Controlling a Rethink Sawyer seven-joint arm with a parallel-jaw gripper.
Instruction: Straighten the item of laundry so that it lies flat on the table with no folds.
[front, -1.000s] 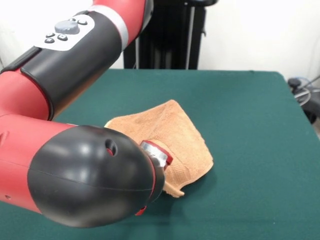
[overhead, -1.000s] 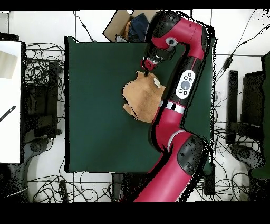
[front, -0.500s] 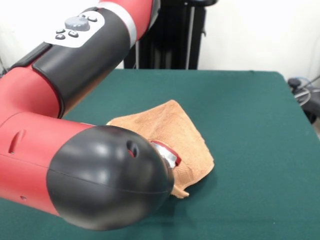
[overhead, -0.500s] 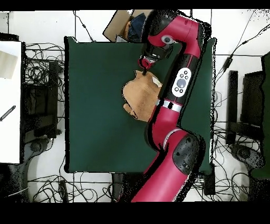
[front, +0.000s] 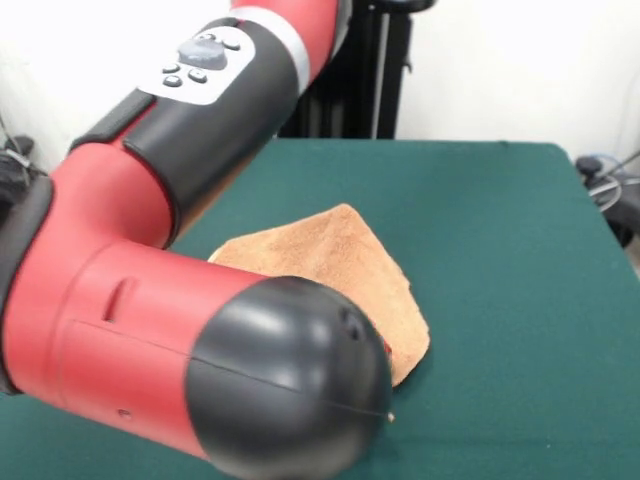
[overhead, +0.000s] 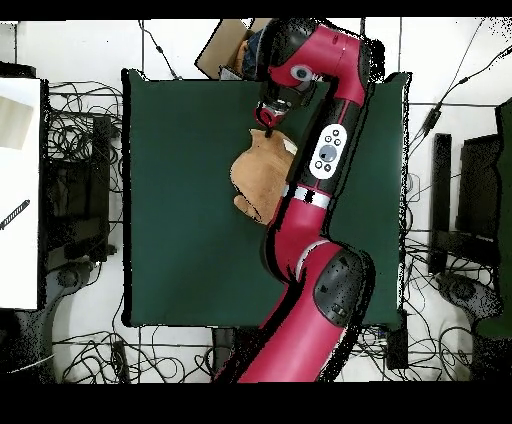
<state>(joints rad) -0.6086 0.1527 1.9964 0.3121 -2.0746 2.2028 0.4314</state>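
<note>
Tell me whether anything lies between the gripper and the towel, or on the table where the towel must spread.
Nothing visible does. In the overhead view the gripper sits right at the towel's edge with no object between them, and the green table around the towel is bare cloth. The gripper holds the towel.

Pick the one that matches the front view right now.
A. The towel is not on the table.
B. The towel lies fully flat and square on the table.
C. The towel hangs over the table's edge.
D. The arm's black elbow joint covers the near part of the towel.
D: in the front view the arm's black joint sits in front of the orange-tan towel, hiding its near part, and the rest lies rumpled on the green table, well inside its edges.
</note>
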